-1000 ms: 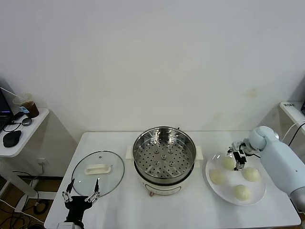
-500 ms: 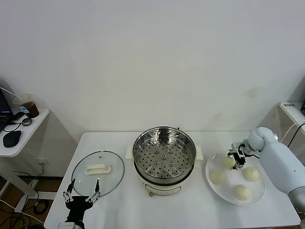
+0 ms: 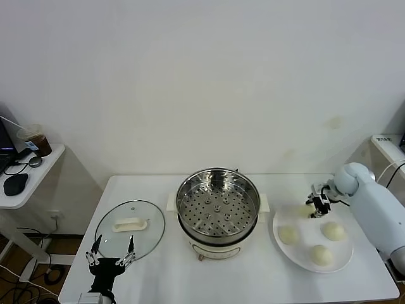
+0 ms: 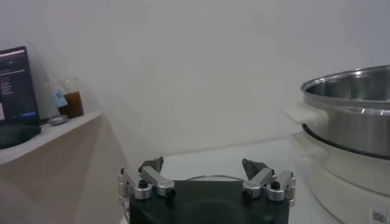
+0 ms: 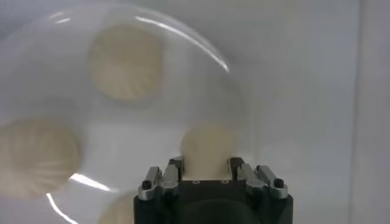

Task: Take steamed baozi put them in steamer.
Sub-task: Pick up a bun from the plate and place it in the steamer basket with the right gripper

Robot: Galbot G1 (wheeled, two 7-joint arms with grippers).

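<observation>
The bun, pinched at its sides by the right hand, hangs over the plate right of the steamer. It looks soft, light, easily dented. Left hand waits spread near the lid.

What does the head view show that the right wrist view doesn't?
Only the head view shows the steamer, the glass lid, the open left gripper near the table's front edge, and a side shelf. Only the right wrist view shows the pleats on the buns. Both show the white plate, the buns, and the right gripper shut on one bun.
</observation>
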